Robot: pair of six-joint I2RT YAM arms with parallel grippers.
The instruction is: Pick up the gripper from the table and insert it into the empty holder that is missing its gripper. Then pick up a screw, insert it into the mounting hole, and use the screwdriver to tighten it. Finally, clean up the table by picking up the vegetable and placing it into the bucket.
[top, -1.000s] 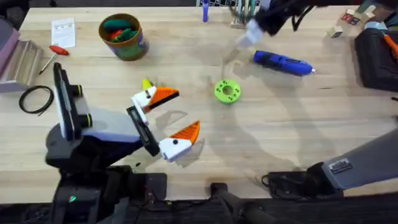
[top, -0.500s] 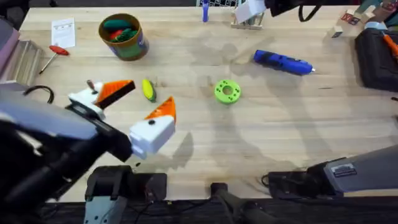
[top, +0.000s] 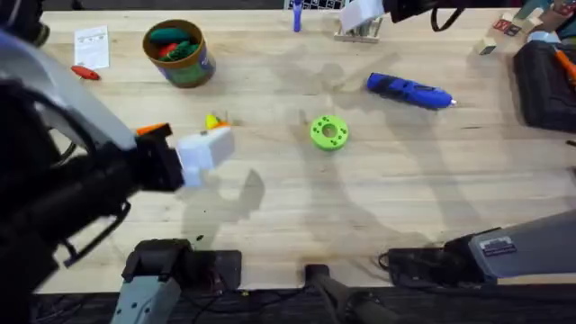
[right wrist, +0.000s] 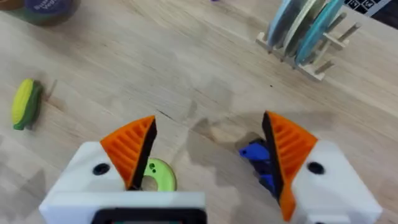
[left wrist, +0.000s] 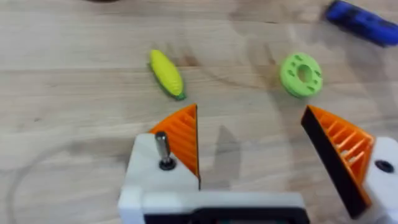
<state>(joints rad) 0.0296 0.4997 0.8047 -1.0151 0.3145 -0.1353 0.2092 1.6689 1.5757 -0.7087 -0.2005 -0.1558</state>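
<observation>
1. Your wooden table (top: 378, 198) carries the vegetable (left wrist: 166, 73) near the green disc (left wrist: 301, 74).
2. Your left gripper (left wrist: 252, 149) hangs released above it.
3. Your right gripper (right wrist: 208, 155) gapes, holding nothing, over the screwdriver (top: 409, 91).

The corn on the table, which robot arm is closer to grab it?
The left arm, probably. Its open gripper hangs close by the vegetable with nothing between. The right gripper is up at the table's far edge, above the blue screwdriver.

Workshop or lab: wooden workbench (top: 378, 207), red-handled screwdriver (top: 83, 72), blue powered driver (top: 409, 91).
</observation>
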